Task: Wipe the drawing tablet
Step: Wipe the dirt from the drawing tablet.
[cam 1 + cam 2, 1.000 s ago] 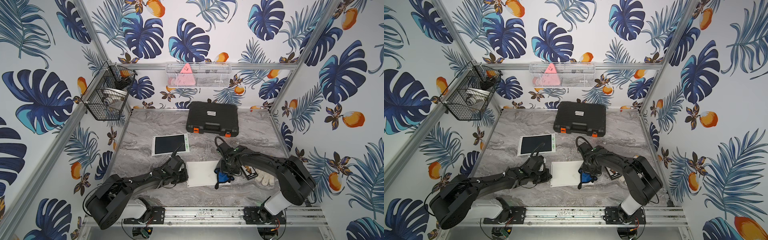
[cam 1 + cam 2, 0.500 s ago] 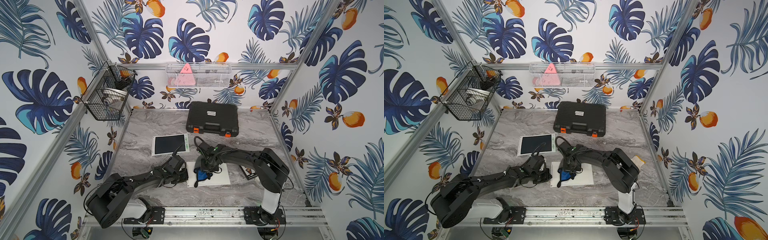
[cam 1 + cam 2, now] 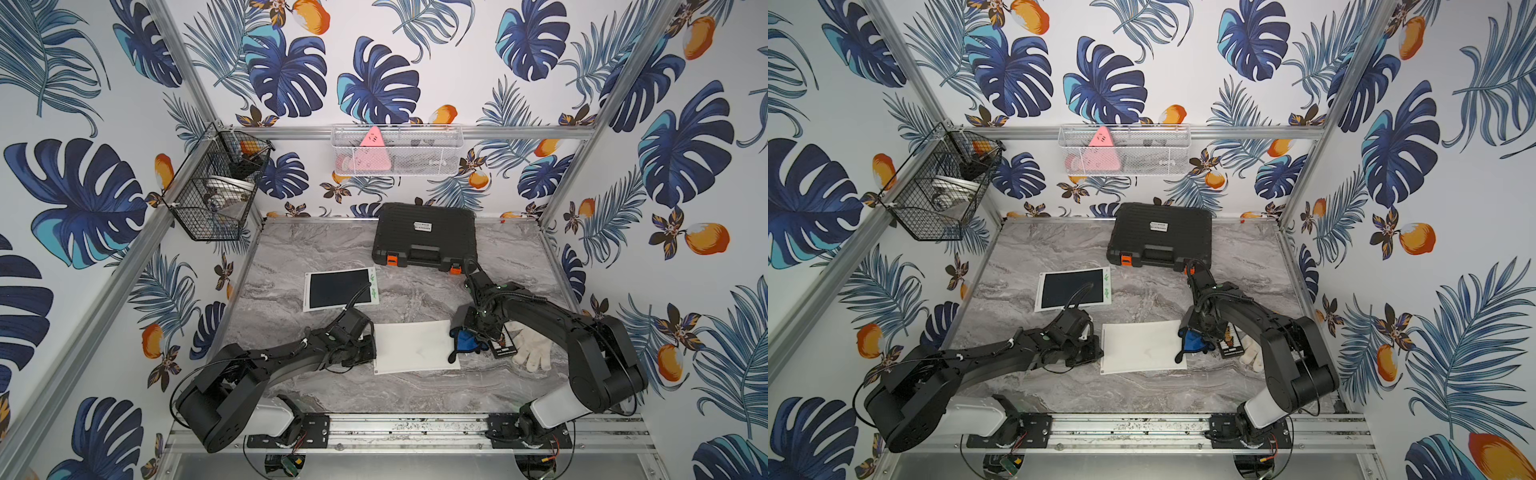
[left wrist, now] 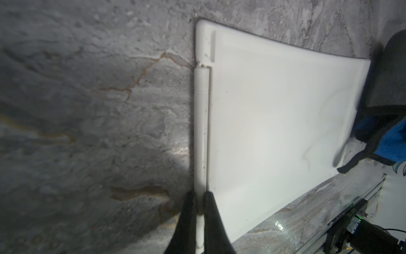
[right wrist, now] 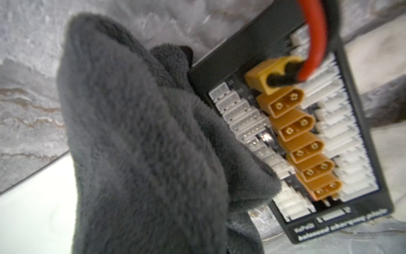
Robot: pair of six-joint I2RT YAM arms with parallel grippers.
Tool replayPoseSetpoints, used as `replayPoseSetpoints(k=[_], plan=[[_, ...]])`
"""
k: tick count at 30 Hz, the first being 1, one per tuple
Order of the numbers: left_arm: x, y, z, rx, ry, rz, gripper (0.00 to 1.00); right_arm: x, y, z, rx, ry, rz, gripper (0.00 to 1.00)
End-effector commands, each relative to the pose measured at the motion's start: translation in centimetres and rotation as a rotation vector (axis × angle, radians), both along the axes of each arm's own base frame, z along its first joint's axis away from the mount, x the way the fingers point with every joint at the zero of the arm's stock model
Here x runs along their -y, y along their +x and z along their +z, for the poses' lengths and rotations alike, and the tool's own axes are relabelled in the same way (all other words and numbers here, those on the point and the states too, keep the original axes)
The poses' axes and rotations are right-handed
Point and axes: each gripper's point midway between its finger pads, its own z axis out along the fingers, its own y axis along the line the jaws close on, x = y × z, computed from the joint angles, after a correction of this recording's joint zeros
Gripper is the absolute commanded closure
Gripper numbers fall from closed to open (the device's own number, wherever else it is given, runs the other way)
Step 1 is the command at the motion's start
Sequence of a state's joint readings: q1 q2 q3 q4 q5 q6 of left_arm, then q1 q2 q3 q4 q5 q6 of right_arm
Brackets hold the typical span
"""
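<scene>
The white drawing tablet [image 3: 411, 347] [image 3: 1138, 347] lies flat near the table's front, between both arms. My left gripper [image 3: 371, 353] [image 4: 199, 195] is shut on the tablet's left rim, and a thin white strip of that rim shows between its black fingers [image 4: 186, 220]. The tablet's face [image 4: 274, 121] looks plain white. My right gripper [image 3: 473, 336] is shut on a blue and grey cloth [image 3: 466, 341] [image 3: 1192, 341] that rests at the tablet's right edge. In the right wrist view the cloth [image 5: 142, 143] hides the jaws, and a corner of the tablet [image 5: 33, 209] shows beside it.
A black board with yellow connectors [image 3: 503, 349] [image 5: 307, 132] lies just right of the cloth, with a white glove [image 3: 534, 349] beyond it. A second tablet with a dark screen [image 3: 338, 289] lies behind the left arm. A black case [image 3: 424, 237] stands at the back.
The right gripper swept the cloth left across the tablet, then back to its right edge. The left gripper has kept its hold on the left rim.
</scene>
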State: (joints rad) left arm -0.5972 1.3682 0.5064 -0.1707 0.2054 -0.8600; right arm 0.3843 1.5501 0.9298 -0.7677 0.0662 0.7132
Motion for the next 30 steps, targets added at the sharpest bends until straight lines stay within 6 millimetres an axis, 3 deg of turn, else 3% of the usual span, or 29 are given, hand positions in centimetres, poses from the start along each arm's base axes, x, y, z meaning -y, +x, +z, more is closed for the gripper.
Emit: replayPoseSetpoints(k=[1,7,9,10,14,19,22,24,30], plan=[[-7.5,-7.7,-3.4,-0.316,0.331,0.017,0.90,0.6,-0.9,0.2,-0.025,-0.011,0.006,1.00],[-7.4,-7.4,-3.4,-0.338,0.315,0.029,0.83,0.9,-1.8,0.8,-0.025,-0.015,0.024,1.00],[-7.3,-7.4,-3.5,-0.346,0.307,0.028,0.82,-0.2,-1.8,1.3,0.005,0.010,0.069,1.00],[-7.3,-7.4,-3.5,-0.346,0.306,0.026,0.82,-1.0,-1.9,1.5,0.016,0.015,0.099,1.00],[-7.2,-7.2,-3.5,-0.348,0.302,0.020,0.82,-7.2,-2.6,1.9,0.067,0.010,0.324,0.98],[-7.2,-7.2,-3.6,-0.348,0.299,0.019,0.82,-13.2,-2.9,0.6,0.080,0.002,0.476,0.94],[-7.2,-7.2,-3.5,-0.345,0.298,0.018,0.83,-15.4,-2.8,0.0,0.078,-0.017,0.553,0.82],[-7.1,-7.1,-3.5,-0.341,0.296,0.018,0.83,-15.6,-3.6,-1.4,0.034,-0.054,0.585,0.72],[-7.1,-7.1,-3.5,-0.337,0.290,0.016,0.83,-16.4,-4.6,-3.1,0.007,-0.073,0.619,0.42]])
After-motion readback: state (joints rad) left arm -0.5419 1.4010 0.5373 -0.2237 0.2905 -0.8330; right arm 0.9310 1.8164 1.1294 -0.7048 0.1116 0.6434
